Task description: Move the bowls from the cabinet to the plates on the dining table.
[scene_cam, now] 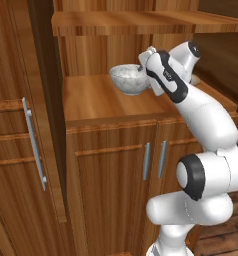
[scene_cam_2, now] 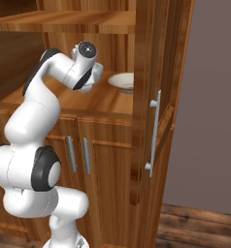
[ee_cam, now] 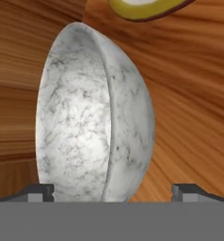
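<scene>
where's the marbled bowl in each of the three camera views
Left base view: the marbled bowl sits upper centre on the cabinet shelf, just left of the arm's hand.
Right base view: I cannot make it out; the arm covers that part of the shelf.
Hand view: centre, seen tipped on its side, its rim between the open jaws.
Shared landmark: the beige bowl.

No readable text

No lettering, label, brand, number or sign can be read on any surface here.
</scene>
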### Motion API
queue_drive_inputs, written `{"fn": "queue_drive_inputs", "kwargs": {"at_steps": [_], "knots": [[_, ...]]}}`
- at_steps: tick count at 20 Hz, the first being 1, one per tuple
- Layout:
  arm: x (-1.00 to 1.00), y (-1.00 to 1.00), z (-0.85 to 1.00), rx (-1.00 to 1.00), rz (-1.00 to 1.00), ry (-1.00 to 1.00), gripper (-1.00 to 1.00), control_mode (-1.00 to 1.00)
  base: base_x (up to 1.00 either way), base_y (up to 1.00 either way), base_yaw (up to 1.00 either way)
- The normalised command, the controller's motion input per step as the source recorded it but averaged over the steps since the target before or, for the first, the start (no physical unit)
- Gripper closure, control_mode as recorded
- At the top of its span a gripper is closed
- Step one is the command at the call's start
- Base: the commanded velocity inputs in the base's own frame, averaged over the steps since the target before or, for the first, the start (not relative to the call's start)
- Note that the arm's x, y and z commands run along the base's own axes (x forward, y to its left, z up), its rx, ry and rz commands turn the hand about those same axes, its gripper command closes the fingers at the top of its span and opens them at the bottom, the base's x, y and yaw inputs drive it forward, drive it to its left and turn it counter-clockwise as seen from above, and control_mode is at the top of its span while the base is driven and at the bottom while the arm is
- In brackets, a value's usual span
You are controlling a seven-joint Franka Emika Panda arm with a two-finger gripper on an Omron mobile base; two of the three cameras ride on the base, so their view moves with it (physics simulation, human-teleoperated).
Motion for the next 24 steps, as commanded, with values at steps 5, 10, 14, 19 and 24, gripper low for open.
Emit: {"fn": "queue_drive_inputs", "kwargs": {"at_steps": [5,10,14,19,24], "knots": [[0.1,0.0,-0.06,0.0,0.0,0.03,-1.0,-1.0,0.0,0.0,0.0],[0.07,0.0,-0.1,0.0,0.0,0.02,-1.0,-1.0,0.0,0.0,0.0],[0.14,0.0,-0.03,0.0,0.0,0.02,-1.0,-1.0,0.0,0.0,0.0],[0.19,0.0,-0.02,0.0,0.0,0.02,-1.0,-1.0,0.0,0.0,0.0],[0.03,0.0,-0.01,0.0,0.0,0.04,-1.0,-1.0,0.0,0.0,0.0]]}}
